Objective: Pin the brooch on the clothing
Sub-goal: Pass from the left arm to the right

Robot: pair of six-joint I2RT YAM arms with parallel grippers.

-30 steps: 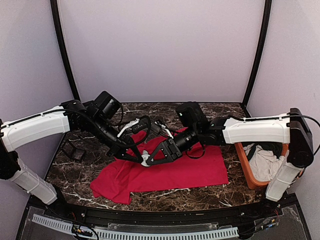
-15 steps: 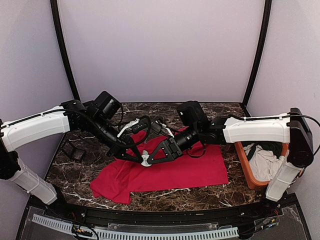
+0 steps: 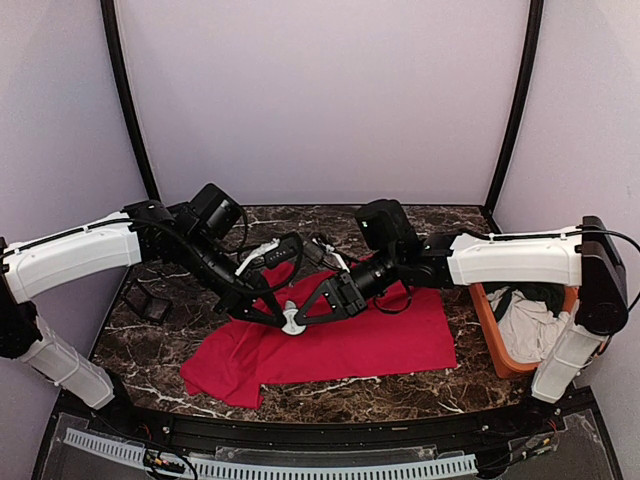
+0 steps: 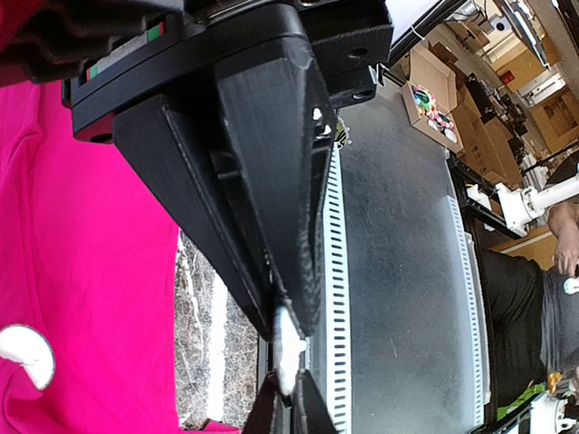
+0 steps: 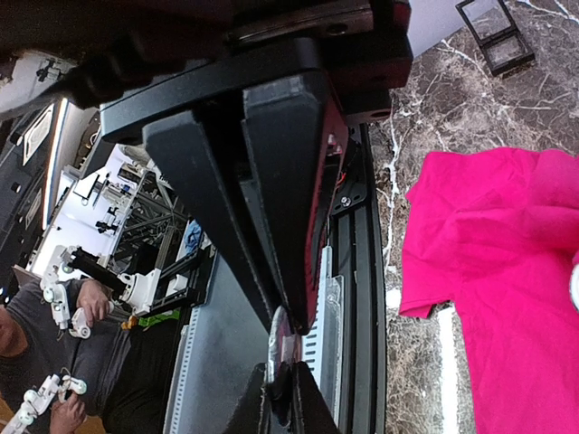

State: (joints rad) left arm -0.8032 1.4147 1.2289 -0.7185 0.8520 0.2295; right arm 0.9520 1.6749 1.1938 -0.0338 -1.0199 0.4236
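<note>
The red T-shirt (image 3: 380, 340) lies spread on the marble table; it also shows in the left wrist view (image 4: 81, 226) and the right wrist view (image 5: 507, 271). A small white brooch (image 3: 290, 322) is held well above the shirt's left part. My left gripper (image 3: 281, 316) and right gripper (image 3: 300, 316) meet tip to tip on it. In the left wrist view my left gripper (image 4: 288, 327) is shut on the white brooch (image 4: 287, 357). In the right wrist view my right gripper (image 5: 288, 324) is shut on its silvery edge (image 5: 279, 348). A second small white piece (image 4: 27, 351) lies on the shirt.
An orange basket (image 3: 487, 330) with a white cloth and a dark green garment stands at the right. A small black frame (image 3: 147, 303) sits at the left. A black cable loop (image 3: 395, 305) hangs over the shirt under the right arm.
The right arm's wrist has shifted slightly toward the back. The left gripper stays shut and the right one has closed on the brooch at nearly the same spot.
</note>
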